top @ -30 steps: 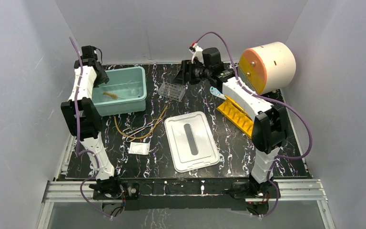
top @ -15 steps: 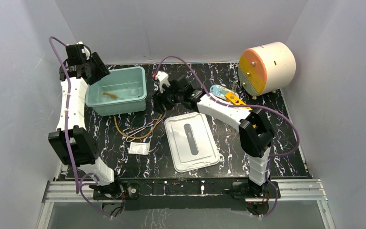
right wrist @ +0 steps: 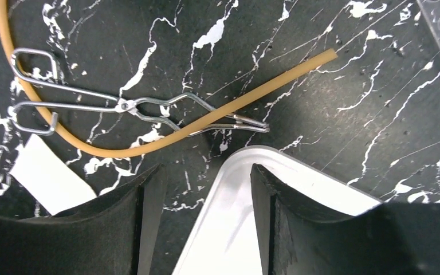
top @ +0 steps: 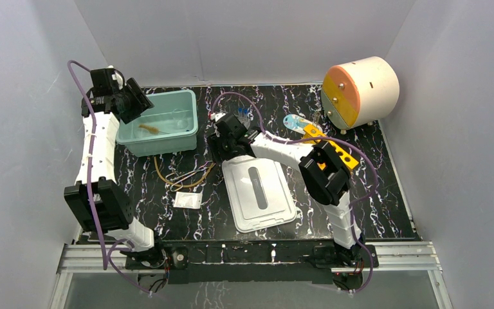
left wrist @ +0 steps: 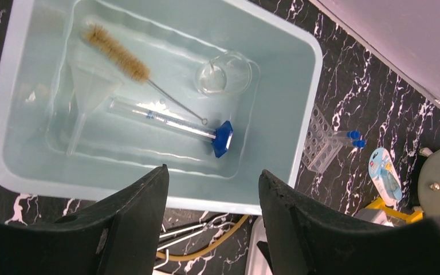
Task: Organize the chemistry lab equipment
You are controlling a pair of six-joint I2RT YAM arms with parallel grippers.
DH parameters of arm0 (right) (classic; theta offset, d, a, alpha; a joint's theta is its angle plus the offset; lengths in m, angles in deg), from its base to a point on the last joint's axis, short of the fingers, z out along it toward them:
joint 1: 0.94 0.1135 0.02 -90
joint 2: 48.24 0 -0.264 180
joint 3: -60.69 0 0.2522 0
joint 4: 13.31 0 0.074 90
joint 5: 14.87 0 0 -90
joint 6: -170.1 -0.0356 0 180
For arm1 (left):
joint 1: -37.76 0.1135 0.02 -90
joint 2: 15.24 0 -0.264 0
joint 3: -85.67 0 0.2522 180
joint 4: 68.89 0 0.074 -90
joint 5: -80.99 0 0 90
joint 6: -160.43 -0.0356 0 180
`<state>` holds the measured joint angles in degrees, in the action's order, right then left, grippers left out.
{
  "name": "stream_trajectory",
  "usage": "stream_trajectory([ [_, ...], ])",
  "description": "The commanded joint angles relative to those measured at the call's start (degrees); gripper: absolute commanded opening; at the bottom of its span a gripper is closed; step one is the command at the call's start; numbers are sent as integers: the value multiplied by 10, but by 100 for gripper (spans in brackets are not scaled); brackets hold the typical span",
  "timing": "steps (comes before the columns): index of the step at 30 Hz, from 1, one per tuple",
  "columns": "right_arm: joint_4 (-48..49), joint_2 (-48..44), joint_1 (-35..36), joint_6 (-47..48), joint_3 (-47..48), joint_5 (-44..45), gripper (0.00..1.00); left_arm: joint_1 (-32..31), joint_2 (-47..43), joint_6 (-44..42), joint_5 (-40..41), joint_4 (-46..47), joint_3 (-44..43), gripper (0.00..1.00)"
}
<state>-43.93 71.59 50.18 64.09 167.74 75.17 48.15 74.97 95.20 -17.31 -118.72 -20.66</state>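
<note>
Risk: tubing (right wrist: 286, 78) lying across tongs (right wrist: 125, 105) on table (right wrist: 344, 132) by lid (right wrist: 223, 217) corner; both could be grabbed together by right jaws, wide open, empty. Left jaws parted, empty, above bin (left wrist: 298, 114).

I note a cream drum (top: 366, 87), orange face leftward, at the table's (top: 386, 212) far right corner. A white lid (top: 258, 190) lies flat mid-table.
</note>
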Motion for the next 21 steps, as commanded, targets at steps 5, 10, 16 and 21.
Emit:
stream_trajectory([
  [5,-21,19,3,-206,56,-82,54,2,-95,-22,-61,12,41,58],
  [10,-124,61,5,-322,102,-64,49,1,-131,-15,-98,32,77,58],
  [16,-203,102,19,-376,166,-10,51,-46,-176,-8,-33,17,119,58],
  [21,-211,133,24,-413,196,26,53,-85,-221,-11,8,9,163,59],
])
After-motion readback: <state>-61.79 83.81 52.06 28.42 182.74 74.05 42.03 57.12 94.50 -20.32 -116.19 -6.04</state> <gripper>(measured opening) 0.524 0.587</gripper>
